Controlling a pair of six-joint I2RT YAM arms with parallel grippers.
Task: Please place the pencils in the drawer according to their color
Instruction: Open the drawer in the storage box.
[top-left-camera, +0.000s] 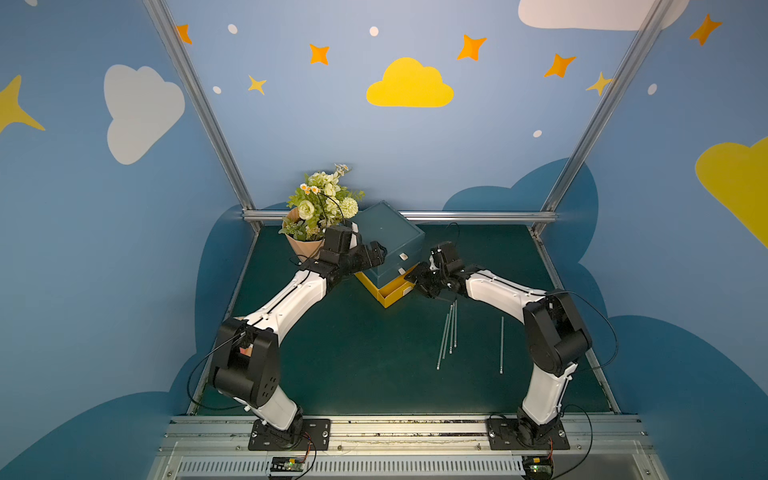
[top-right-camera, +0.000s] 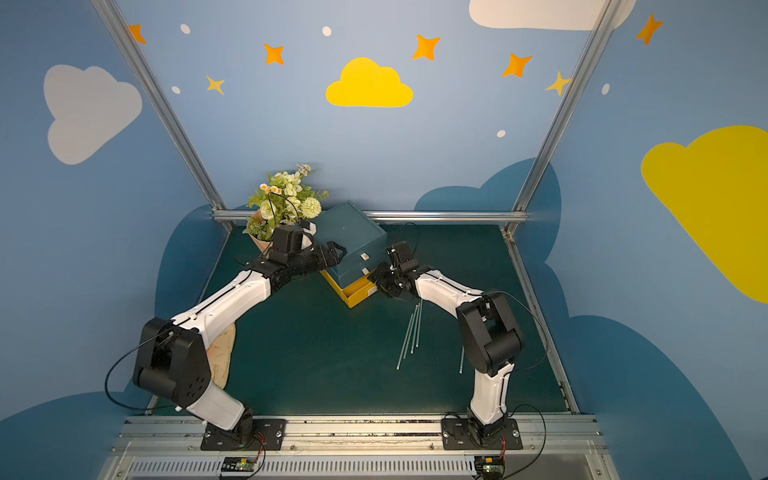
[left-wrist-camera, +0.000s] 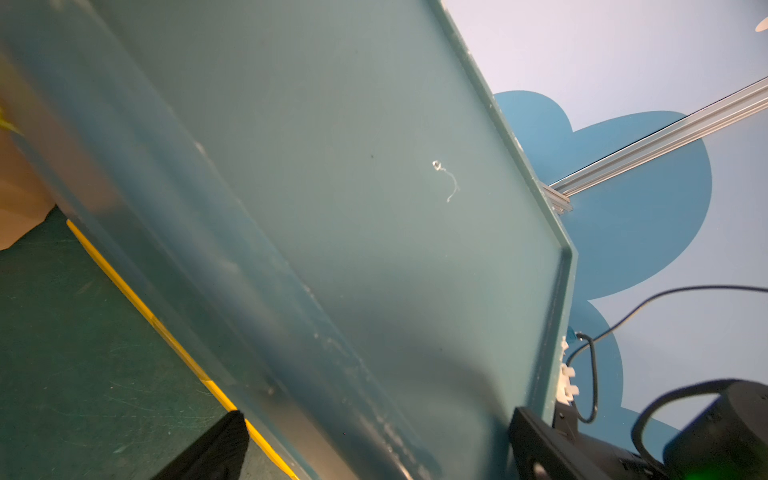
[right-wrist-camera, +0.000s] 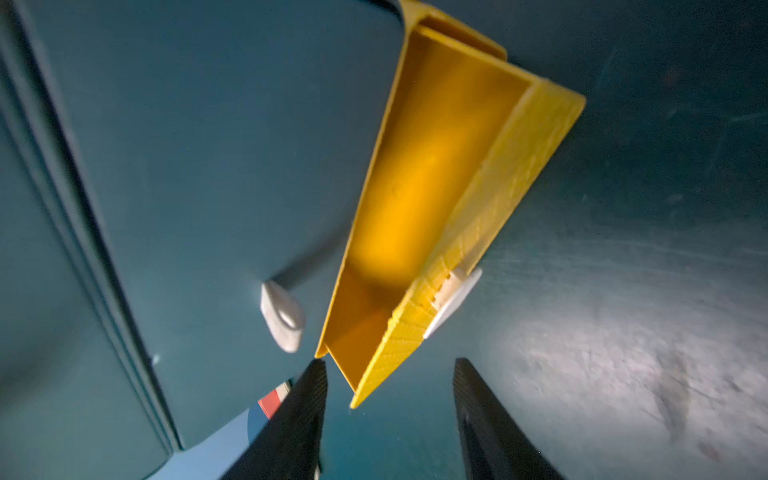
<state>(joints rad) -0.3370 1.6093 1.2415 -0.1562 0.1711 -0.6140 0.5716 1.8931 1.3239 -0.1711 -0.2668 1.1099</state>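
Top views first, and in both top views we're looking down into a little booth. It has sky-blue walls (top-left-camera: 311, 137) dotted with orange stars and white spots, plus a big yellow cloud decal (top-left-camera: 409, 85). Silvery aluminium posts (top-left-camera: 199, 104) run up the corners. Below lies the dark green matte bench (top-left-camera: 353, 365), scuffed and scratched where the wrist views catch it up close.

At the back stands a bouquet of cream and green flowers in a tan paper cone (top-left-camera: 318, 208). Right beside it is a teal box-shaped drawer cabinet (top-left-camera: 388, 230), turned corner-on to us. Its bottom yellow plastic drawer (top-left-camera: 388, 295) is pulled out.

And the pale grey-green pencils (top-left-camera: 451, 332)? Out on the bench, just in front of that drawer. Four are bunched together, fanning slightly, with their far ends running under the right arm's wrist. A single grey-green pencil (top-left-camera: 502, 345) lies apart, nearer that arm's elbow.

Over to the right gripper (right-wrist-camera: 390, 361). The right wrist view shows its two black fingers (right-wrist-camera: 291, 424) spread apart, gripping nothing, at the yellow drawer's front corner near its white tab handle (right-wrist-camera: 453, 299).

The left gripper (top-left-camera: 378, 253) sits against the cabinet's left side. The left wrist view is filled by the teal top, with one black fingertip (left-wrist-camera: 220, 444) at the edge. Whether it's spread or pressed together, I can't tell.
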